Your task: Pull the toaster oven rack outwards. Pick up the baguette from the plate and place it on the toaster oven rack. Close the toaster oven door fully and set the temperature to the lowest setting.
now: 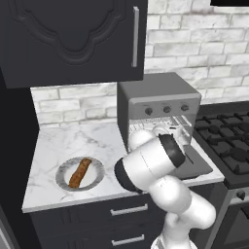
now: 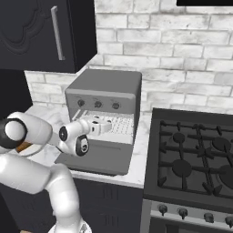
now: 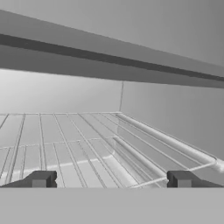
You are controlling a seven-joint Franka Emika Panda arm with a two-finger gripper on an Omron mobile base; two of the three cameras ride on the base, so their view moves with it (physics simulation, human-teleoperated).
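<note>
White-grey brick wall (image 2: 182,41) behind. Pale marble counter (image 1: 68,141) over dark drawers with silver bar handles (image 1: 129,210). Dark upper cabinet (image 1: 73,39) with carved door panel and vertical silver handle. Black stove (image 2: 195,159) with burner grates to the right, small knobs along its front edge. Even, flat light throughout.

- A home kitchen.
- White marble countertop (image 1: 68,141), black gas stove with burner grates (image 2: 195,159), whitewashed brick backsplash (image 2: 173,59), dark wall cabinet (image 1: 68,39), grey metal toaster oven (image 2: 104,91).
</note>
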